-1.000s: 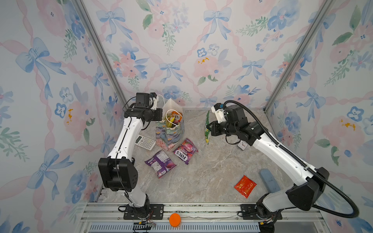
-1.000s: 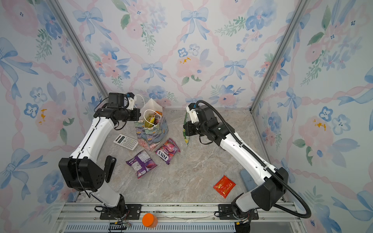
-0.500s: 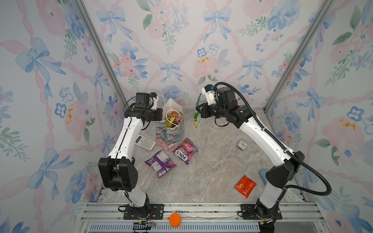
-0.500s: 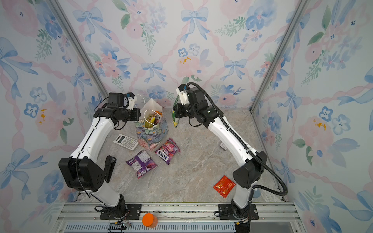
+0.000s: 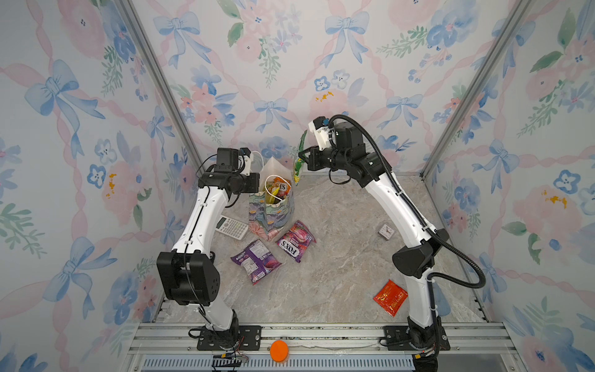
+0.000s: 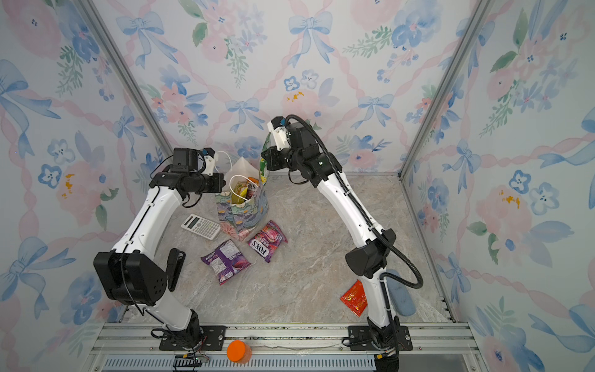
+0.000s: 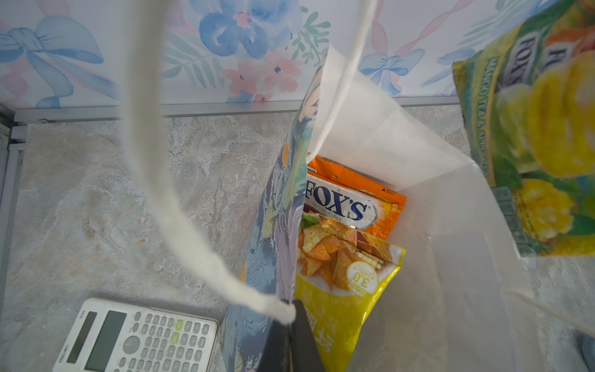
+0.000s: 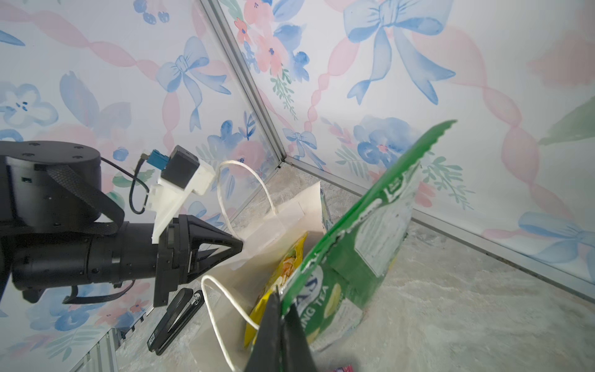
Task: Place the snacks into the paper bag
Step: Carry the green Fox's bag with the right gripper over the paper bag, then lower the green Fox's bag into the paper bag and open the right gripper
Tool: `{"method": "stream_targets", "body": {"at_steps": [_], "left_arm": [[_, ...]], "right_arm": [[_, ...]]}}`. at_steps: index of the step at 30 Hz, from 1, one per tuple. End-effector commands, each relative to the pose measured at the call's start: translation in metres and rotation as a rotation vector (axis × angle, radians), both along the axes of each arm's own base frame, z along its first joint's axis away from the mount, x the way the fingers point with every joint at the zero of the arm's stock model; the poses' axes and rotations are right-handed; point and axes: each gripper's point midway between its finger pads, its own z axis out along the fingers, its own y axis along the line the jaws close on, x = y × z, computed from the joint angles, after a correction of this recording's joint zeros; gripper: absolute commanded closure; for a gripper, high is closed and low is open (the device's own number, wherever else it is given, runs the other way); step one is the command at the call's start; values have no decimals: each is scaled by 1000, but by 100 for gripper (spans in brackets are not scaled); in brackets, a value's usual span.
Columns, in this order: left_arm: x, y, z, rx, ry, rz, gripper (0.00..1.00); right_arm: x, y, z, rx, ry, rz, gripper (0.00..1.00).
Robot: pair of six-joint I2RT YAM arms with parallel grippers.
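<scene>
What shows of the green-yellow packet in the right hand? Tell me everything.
The green-yellow packet is glossy plastic with a serrated end. One face is green with a pale printed label; the other shows yellow fruit with FOX'S and MANGO TEA lettering. The right hand, shut, pinches one edge. The packet hangs in the air, roughly upright and edge-on in both top views, at the rim of the open paper bag nearest the right arm. Whether it touches the bag cannot be told.

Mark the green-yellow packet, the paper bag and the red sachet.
green-yellow packet [image 5: 297,170], in a top view, lower half
paper bag [image 5: 270,217], in a top view, printed front wall
red sachet [image 5: 390,297], in a top view, its middle
</scene>
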Motion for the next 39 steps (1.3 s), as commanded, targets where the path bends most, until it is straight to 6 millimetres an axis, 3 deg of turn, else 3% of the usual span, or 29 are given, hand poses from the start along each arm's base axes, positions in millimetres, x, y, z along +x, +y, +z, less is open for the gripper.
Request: {"method": "stream_targets", "body": {"at_steps": [1,9,15,20,23,28,39], "left_arm": [[-8,0,2,-14,10,-2,100],[-8,0,1,-14,12,-2,100],[-7,-1,0,-15,13,-3,100],[-8,-1,2,-15,11,-3,100],[-8,-1,2,-16,11,-4,100],[-8,-1,2,-18,10,-6,100],[-8,-1,3,-17,8,-5,100]], "right_arm": [[-3,13,22,53,-62,53,100],[0,32,46,180,-125,100,100],[-18,50,71,216,-233,154,100],[-39,66,79,206,-292,204,100],[-48,74,74,190,-288,233,100],[-56,88,49,163,-213,294,100],[-68,96,10,89,-116,393,100]]}}
